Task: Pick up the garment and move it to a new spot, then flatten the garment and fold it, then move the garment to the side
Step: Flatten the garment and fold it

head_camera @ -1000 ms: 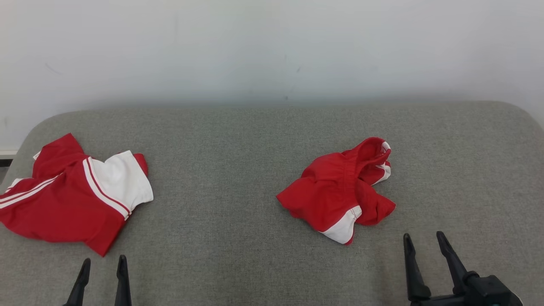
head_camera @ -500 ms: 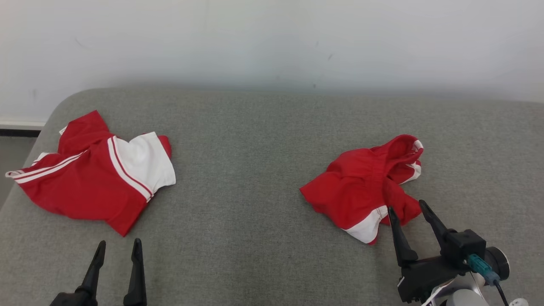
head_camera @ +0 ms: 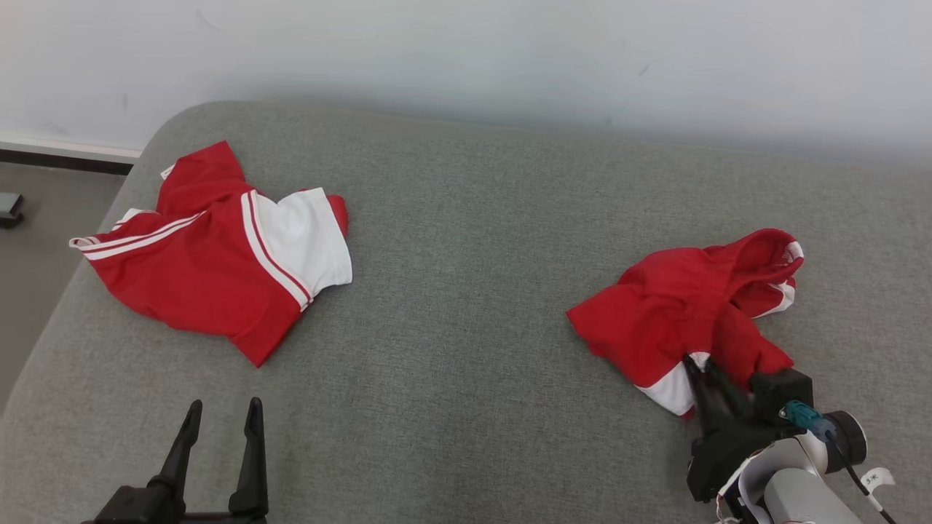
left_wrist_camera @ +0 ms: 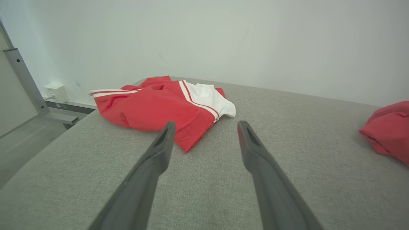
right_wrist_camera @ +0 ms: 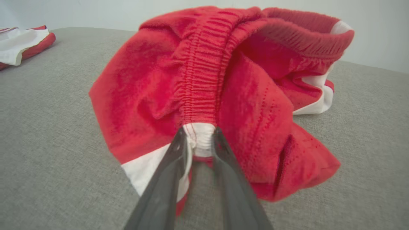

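Observation:
The garment [head_camera: 684, 306] is a crumpled pair of red shorts with white trim, lying at the right of the grey cushion [head_camera: 466, 327]. My right gripper [head_camera: 703, 368] has reached its near edge. In the right wrist view the right gripper [right_wrist_camera: 199, 133] pinches the white end of the garment's [right_wrist_camera: 198, 70] gathered elastic waistband, which bunches between the two fingers. My left gripper [head_camera: 222, 411] stands open and empty over bare cushion at the lower left; the left wrist view shows the left gripper [left_wrist_camera: 206, 126] with its fingers wide apart.
A second red and white garment [head_camera: 218, 255] lies spread at the cushion's left end, also seen as the second garment [left_wrist_camera: 159, 102] ahead of the left fingers. The cushion's left edge drops to the floor [head_camera: 36, 240]. A pale wall [head_camera: 466, 51] rises behind.
The head camera has turned, shifting the whole picture. My right gripper moved forward to the crumpled garment's near edge and closed on its white waistband end. The left gripper stayed open.

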